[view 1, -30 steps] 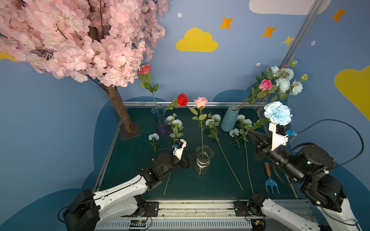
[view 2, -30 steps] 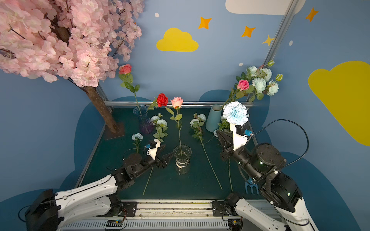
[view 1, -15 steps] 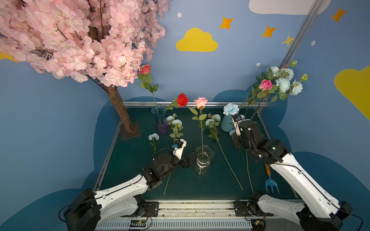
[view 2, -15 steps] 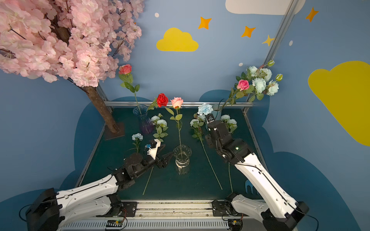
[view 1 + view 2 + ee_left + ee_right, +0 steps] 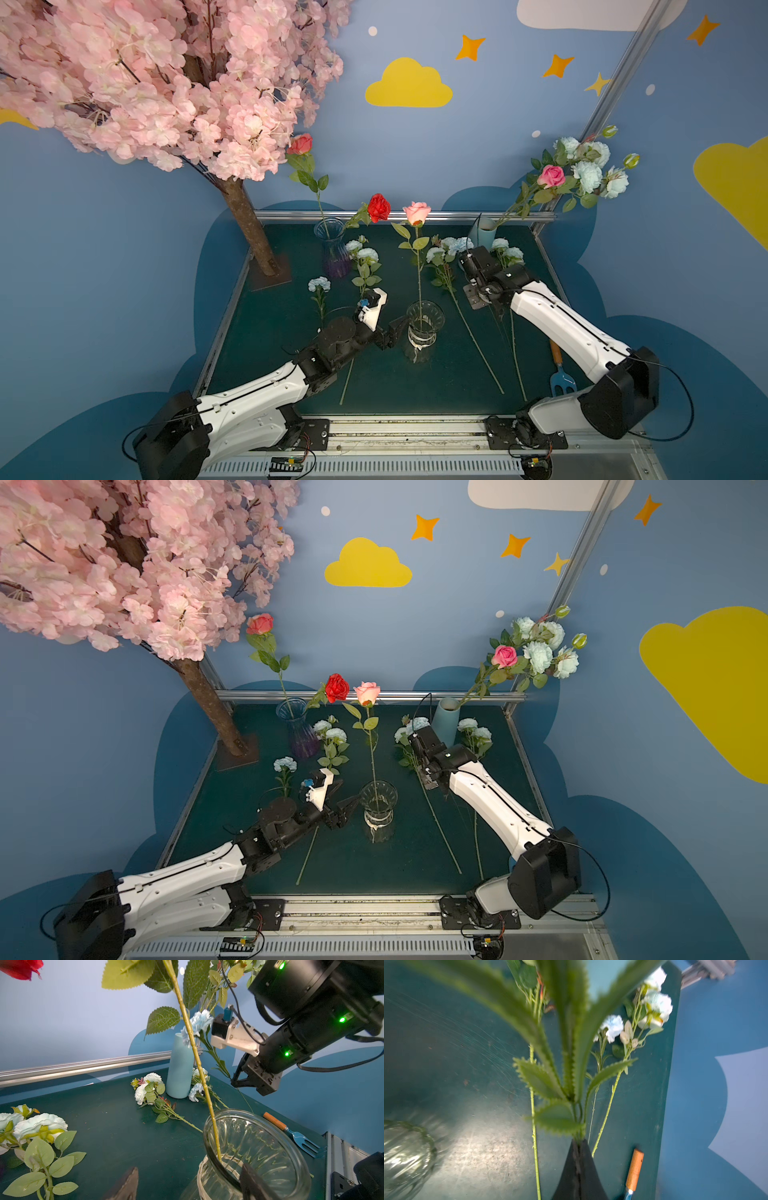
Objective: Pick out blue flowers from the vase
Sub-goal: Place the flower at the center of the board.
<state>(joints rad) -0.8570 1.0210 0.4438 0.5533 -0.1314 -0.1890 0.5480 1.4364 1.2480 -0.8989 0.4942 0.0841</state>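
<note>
Pinching a blue flower (image 5: 198, 1022) by its stem, right gripper (image 5: 233, 1082) hangs above table (image 5: 291, 374), beside blue vase (image 5: 179, 1068). Left gripper (image 5: 187, 1182), spread, is left of glass vase (image 5: 424, 328) holding pink rose (image 5: 416, 212).

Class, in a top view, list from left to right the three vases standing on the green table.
Purple-tinted glass vase → clear glass vase → pale blue vase.
</note>
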